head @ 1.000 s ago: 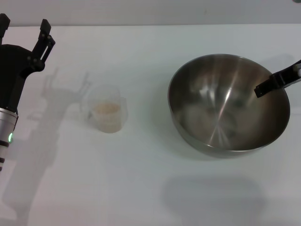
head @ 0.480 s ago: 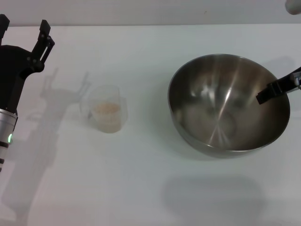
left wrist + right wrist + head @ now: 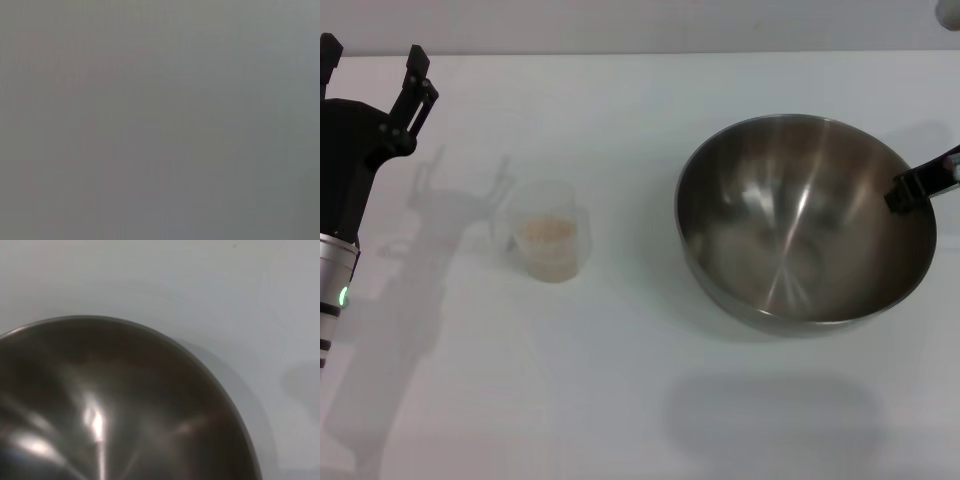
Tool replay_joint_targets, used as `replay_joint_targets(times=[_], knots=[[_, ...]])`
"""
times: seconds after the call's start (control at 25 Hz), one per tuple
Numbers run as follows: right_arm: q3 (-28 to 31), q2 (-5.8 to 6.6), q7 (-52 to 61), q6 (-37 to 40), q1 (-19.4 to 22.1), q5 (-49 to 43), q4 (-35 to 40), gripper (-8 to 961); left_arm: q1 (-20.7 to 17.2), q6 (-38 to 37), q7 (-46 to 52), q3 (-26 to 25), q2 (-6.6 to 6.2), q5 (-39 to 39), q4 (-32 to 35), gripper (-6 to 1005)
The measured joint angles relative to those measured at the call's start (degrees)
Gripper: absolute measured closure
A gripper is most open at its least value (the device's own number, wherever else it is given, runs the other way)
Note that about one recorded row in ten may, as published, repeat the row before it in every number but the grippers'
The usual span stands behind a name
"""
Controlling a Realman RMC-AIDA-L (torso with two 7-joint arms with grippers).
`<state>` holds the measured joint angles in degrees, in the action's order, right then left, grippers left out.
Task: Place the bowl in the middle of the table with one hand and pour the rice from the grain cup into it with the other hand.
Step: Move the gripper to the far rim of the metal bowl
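The bowl (image 3: 807, 218) sits at 3 o'clock on the table (image 3: 620, 380), the right gripper (image 3: 923, 181) at its rim, grip unclear; the grain cup (image 3: 549, 243) of rice (image 3: 548, 232) stands at 9 o'clock, near the left gripper (image 3: 372, 62), fingers spread

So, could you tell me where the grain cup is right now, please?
In the head view the grain cup stands upright on the table's left half, between the left claw and the bowl, touching neither.
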<state>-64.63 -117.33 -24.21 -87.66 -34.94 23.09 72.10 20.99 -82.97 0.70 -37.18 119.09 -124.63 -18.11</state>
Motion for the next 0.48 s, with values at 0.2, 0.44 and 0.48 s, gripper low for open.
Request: replay_joint_targets(times=[0.2, 0.44, 0.48], knots=[[1.13, -0.14, -0.54, 0.43, 0.59, 0.17, 2.18, 891, -0.17, -0.01, 0.0, 0.1, 0.0, 0.0, -0.25, 134], [3.31, -1.32, -1.3, 0.69, 1.67, 1.01, 8.6, 946, -0.33, -0.26, 0.0, 0.03, 0.0, 0.0, -0.3, 134], [3.52, -1.49, -1.49, 0.7, 1.94, 2.14, 10.16, 948, -0.36, -0.31, 0.0, -0.12, 0.0, 0.0, -0.35, 134]])
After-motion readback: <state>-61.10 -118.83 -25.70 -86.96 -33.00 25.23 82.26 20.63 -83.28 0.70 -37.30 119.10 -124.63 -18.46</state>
